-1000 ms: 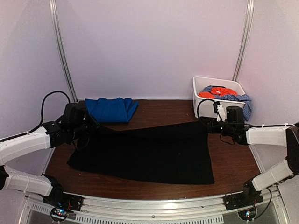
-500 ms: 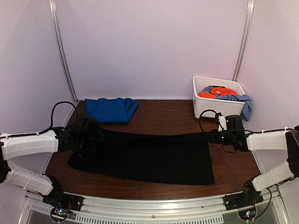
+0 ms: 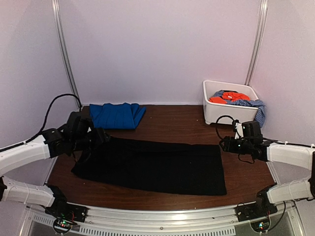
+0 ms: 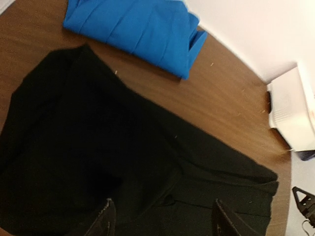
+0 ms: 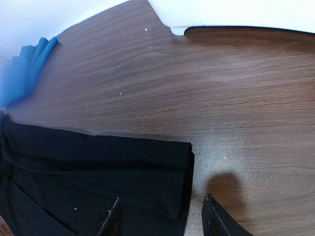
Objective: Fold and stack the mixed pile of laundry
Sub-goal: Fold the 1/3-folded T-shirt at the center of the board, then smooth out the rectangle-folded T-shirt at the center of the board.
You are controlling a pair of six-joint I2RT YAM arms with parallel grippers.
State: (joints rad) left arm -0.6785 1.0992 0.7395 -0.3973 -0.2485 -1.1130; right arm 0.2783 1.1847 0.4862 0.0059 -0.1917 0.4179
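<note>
The black garment (image 3: pixel 152 164) lies flat on the table, folded into a wide band, its doubled right edge (image 5: pixel 184 177) showing in the right wrist view. My left gripper (image 3: pixel 98 136) hovers open over its far left corner, with only dark cloth (image 4: pixel 123 162) under the empty fingers (image 4: pixel 106 221). My right gripper (image 3: pixel 225 145) is open above the far right corner, holding nothing. The folded royal-blue garment (image 3: pixel 117 115) rests at the back left. An orange-red garment (image 3: pixel 229 97) and a blue-white speckled one (image 3: pixel 253 105) sit in the tub.
The white tub (image 3: pixel 226 113) stands at the back right, the speckled cloth hanging over its right side. Bare brown tabletop (image 3: pixel 172 120) lies between the blue garment and the tub. White walls and two metal posts close off the back.
Both grippers carried the black garment's far edge toward the front, laid it down as a fold, then opened and let go. The garment is narrower front to back.
</note>
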